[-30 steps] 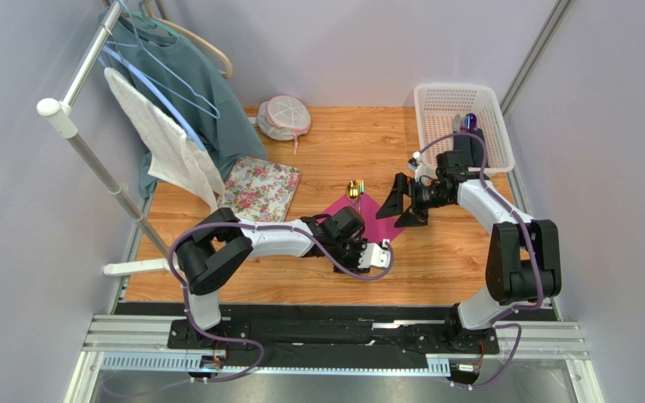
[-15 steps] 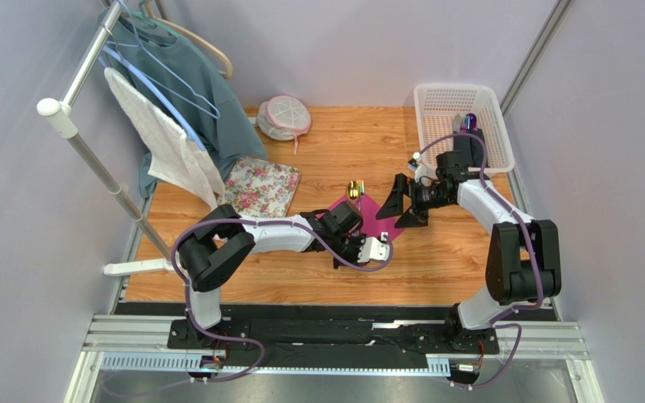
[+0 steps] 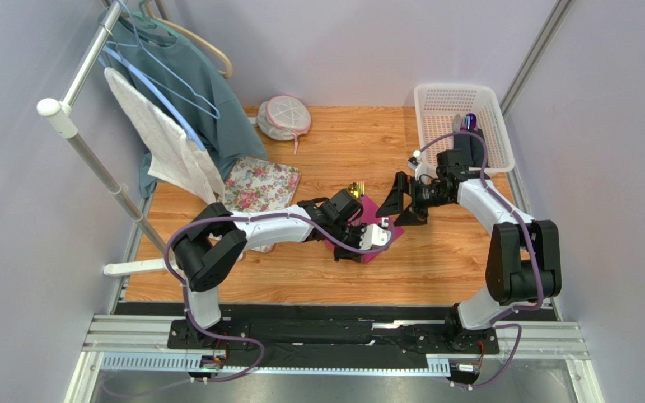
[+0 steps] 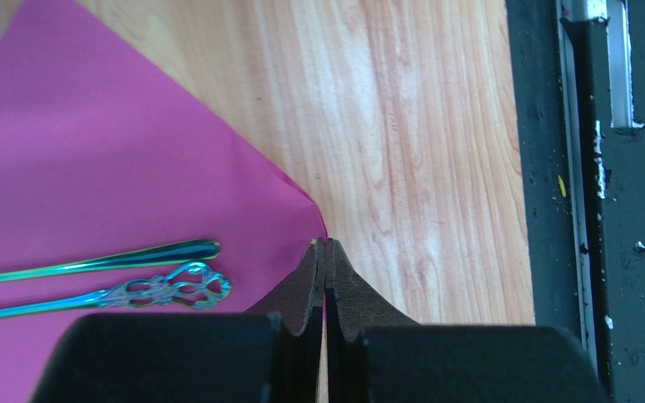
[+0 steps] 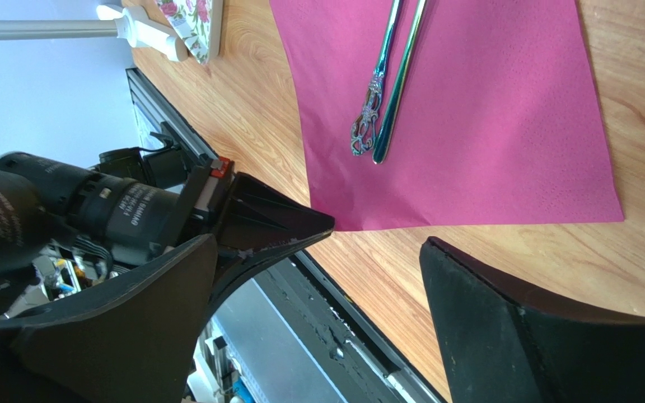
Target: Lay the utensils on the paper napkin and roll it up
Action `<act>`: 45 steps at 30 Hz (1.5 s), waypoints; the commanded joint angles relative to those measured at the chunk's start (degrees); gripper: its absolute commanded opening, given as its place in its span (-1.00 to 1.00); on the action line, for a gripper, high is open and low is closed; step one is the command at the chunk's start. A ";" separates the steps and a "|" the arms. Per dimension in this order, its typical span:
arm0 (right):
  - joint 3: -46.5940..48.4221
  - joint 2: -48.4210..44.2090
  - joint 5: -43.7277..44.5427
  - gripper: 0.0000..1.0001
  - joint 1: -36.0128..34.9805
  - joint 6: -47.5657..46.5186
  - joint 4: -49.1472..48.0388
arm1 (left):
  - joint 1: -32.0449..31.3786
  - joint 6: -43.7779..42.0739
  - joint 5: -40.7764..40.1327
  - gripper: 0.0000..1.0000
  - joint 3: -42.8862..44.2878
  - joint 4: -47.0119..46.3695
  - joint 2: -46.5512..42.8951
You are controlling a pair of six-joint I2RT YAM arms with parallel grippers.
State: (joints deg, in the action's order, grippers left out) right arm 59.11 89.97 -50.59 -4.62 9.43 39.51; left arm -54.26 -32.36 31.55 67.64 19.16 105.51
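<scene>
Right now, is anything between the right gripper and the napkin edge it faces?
Nothing lies on the bare table between the open right gripper and the paper napkin. But the left gripper, shut on the napkin's corner, sits just in front of one right finger. The utensils lie farther in on the napkin.

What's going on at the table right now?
Both utensils lie side by side on the paper napkin, handle ends toward one corner. The left tool is shut right at that corner, apparently pinching the paper to start the roll. The right tool hangs open by the napkin's edge, holding nothing. The sheet lies flat, not yet rolled.
</scene>
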 commanded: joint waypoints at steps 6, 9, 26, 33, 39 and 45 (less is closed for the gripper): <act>-1.01 -2.00 -2.85 0.60 0.32 3.49 -5.32 | 5.04 2.30 4.13 -1.00 7.77 1.85 1.27; -1.28 -1.03 -3.20 0.50 0.23 3.93 -5.76 | 6.27 2.57 4.49 -1.00 9.18 1.67 2.50; -7.17 3.10 -4.08 -0.46 -0.21 10.34 -12.61 | 9.35 6.61 2.20 -1.00 13.13 -1.31 9.53; -8.66 5.65 -3.99 -0.58 -2.84 12.89 -15.60 | 10.05 7.84 1.67 -1.00 14.36 -2.02 11.47; -9.28 7.23 -1.97 -0.66 -6.45 13.77 -17.44 | 10.58 8.19 1.50 -1.00 14.01 -2.90 12.26; -9.45 10.21 0.66 -0.73 -8.03 14.03 -18.24 | 11.10 8.80 1.41 -1.00 14.19 -3.60 13.14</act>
State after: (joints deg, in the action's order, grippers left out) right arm 50.26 98.04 -52.16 -12.08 22.55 23.88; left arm -43.70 -24.58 32.36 79.99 17.58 117.73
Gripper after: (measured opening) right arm 0.152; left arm 0.007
